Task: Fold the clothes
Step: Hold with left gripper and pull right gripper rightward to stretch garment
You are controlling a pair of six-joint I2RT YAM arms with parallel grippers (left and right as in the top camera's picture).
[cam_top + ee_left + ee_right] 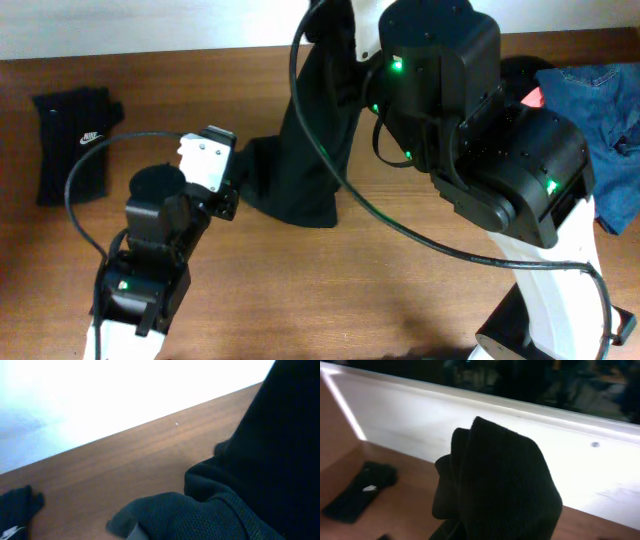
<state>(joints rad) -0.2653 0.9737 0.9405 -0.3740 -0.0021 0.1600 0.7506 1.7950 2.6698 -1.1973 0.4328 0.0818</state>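
Though pinching the shirt (310, 150) in both jaws, left low, right high, nowhere near folded: hangs bunched over tabletop (400, 280). Leaves denim (600, 100) waiting; counts swoosh piece (75, 145) as done.

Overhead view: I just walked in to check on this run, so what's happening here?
Both arms are handling the black shirt. The right end effector holds its bunched top raised near the far edge of the table, and the left end effector is shut on a lower part of it. The shirt hangs crumpled, not yet folded. A black swoosh-marked piece lies at far left; blue denim and a coral-pink piece sit at the right.
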